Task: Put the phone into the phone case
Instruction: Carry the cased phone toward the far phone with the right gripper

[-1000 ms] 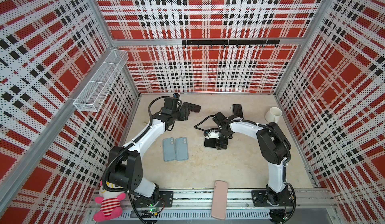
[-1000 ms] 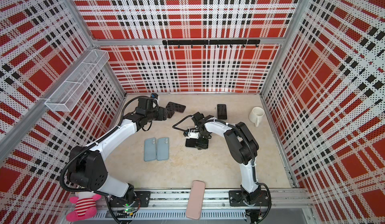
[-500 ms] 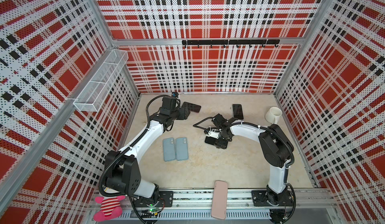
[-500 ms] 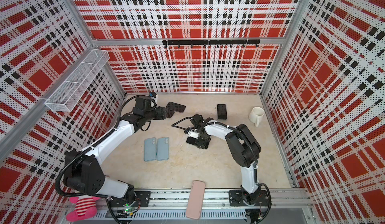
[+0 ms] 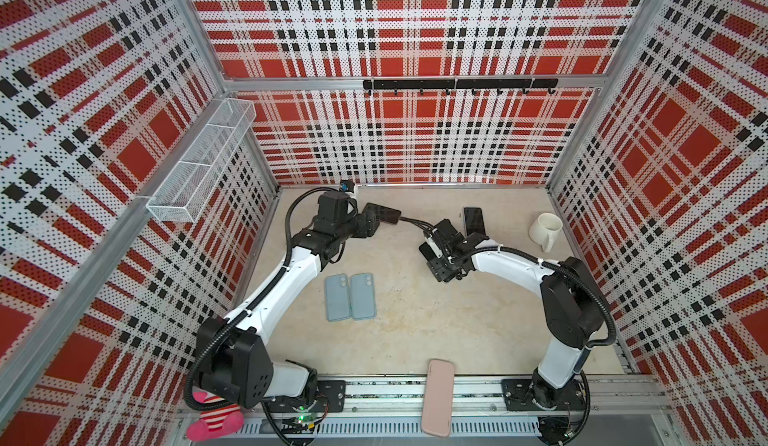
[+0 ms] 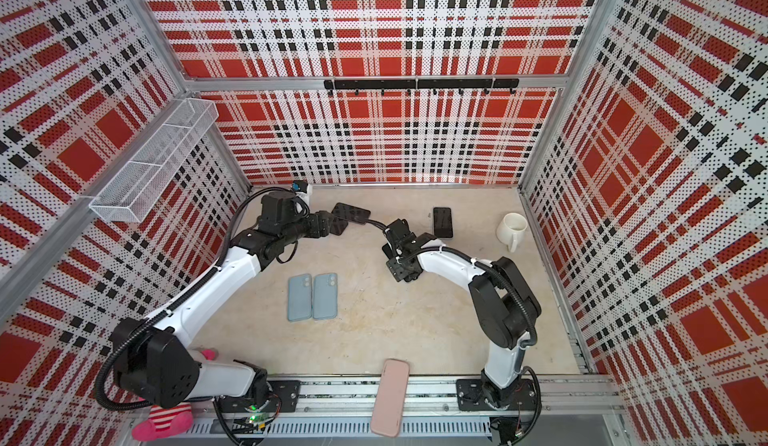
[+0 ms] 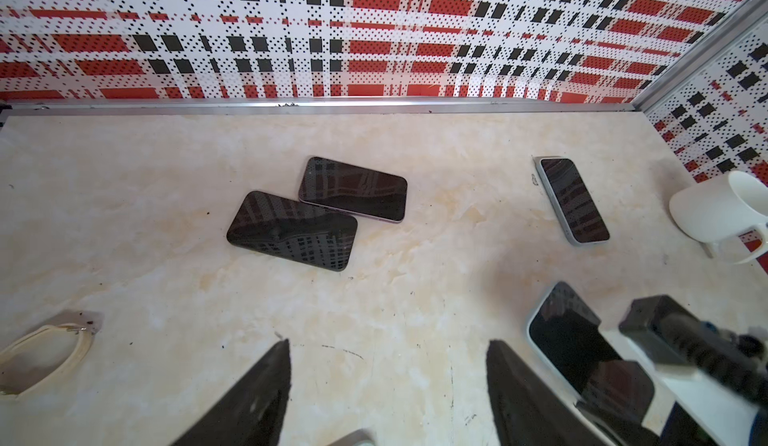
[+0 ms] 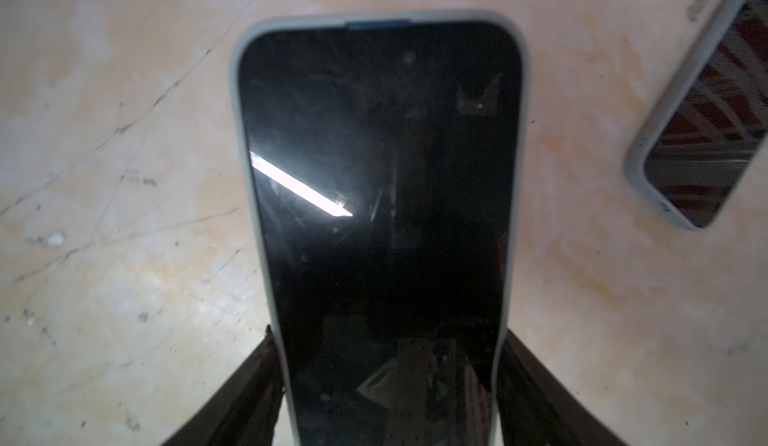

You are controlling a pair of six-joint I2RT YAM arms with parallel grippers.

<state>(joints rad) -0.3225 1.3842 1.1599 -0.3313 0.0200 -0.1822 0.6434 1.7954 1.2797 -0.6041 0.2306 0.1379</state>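
Black glossy phone [image 8: 380,215], pale grey case [image 8: 291,21]

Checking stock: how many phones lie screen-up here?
4. Two bare phones overlap near the left gripper; one cased phone lies by the mug; a second cased phone sits within the right gripper. Two blue items, backs up, may be phones too.

Bare tabletop [image 5: 436,327] wide open front centre, beside blue cases [image 5: 351,296]. Mid-table taken: right gripper [image 8: 387,334] clamped on cased phone [image 8: 380,153]. Two overlapping phones [image 7: 291,226] close ahead of spread left gripper [image 7: 388,343]. Mug [image 5: 545,229], second cased phone [image 5: 473,220] crowd back right corner
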